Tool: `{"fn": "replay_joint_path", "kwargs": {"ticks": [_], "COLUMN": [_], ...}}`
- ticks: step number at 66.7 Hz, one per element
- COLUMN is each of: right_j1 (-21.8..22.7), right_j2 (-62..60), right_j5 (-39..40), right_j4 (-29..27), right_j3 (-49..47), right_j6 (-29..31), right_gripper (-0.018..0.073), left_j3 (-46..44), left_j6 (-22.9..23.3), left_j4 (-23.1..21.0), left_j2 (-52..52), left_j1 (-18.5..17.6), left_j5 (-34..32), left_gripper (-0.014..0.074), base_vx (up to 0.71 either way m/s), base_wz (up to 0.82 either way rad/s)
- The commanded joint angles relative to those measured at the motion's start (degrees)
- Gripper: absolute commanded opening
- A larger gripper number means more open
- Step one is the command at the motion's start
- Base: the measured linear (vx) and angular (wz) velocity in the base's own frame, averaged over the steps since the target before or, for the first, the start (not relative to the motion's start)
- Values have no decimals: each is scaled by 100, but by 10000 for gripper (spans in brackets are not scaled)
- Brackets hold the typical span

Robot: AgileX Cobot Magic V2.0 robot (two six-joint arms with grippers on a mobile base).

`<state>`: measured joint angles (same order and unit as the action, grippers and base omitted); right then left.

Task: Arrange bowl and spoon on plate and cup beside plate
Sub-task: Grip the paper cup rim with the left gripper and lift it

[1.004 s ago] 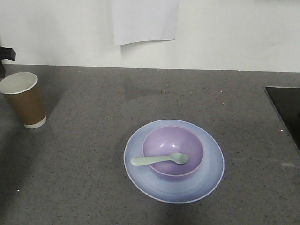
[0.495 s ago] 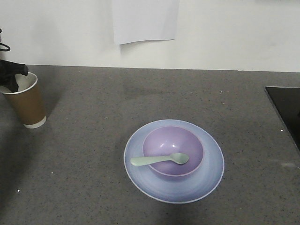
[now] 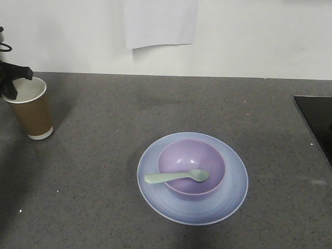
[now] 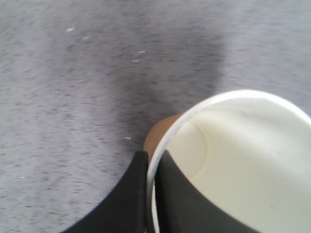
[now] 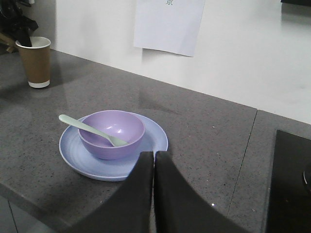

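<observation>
Left tool (image 4: pixel 150 194) pinched on cup (image 3: pixel 31 108) rim, one finger inside, far left on worktop (image 3: pixel 104 155). Right tool (image 5: pixel 154 194) closed, empty, near plate (image 3: pixel 228 199) holding bowl (image 3: pixel 192 158) and spoon (image 3: pixel 176 177).

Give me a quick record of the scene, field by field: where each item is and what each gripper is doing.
plate: round pale blue plate on the grey counter
bowl: small lavender-purple bowl on the plate
spoon: mint-green plastic spoon, scoop in the bowl, handle over its rim
cup: brown paper cup, upright, far from the plate
left gripper: fingers astride the cup rim
right gripper: shut, empty, short of the plate
</observation>
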<state>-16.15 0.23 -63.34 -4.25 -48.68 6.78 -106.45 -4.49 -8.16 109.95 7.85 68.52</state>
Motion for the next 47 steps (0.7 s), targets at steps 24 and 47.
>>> {"fn": "replay_joint_path", "kwargs": {"ticks": [24,47], "right_j1": [-8,-8], "right_j2": [200,200], "right_j5": [389,389], "right_j4": [-7,-128], "right_j3": [-75,-75], "right_j6": [26,26], "right_gripper": [-6,-6], "left_j3": [34,1953], "left_j6": [-940,-1209], "left_j4": [-2011,-2005], "left_j2": [-2045,-2405], "left_j1": [-524,-1638], "left_j5": [317,-100], "left_gripper": [-8,-8], "base_vx": [0,0], "base_wz": [0,0]}}
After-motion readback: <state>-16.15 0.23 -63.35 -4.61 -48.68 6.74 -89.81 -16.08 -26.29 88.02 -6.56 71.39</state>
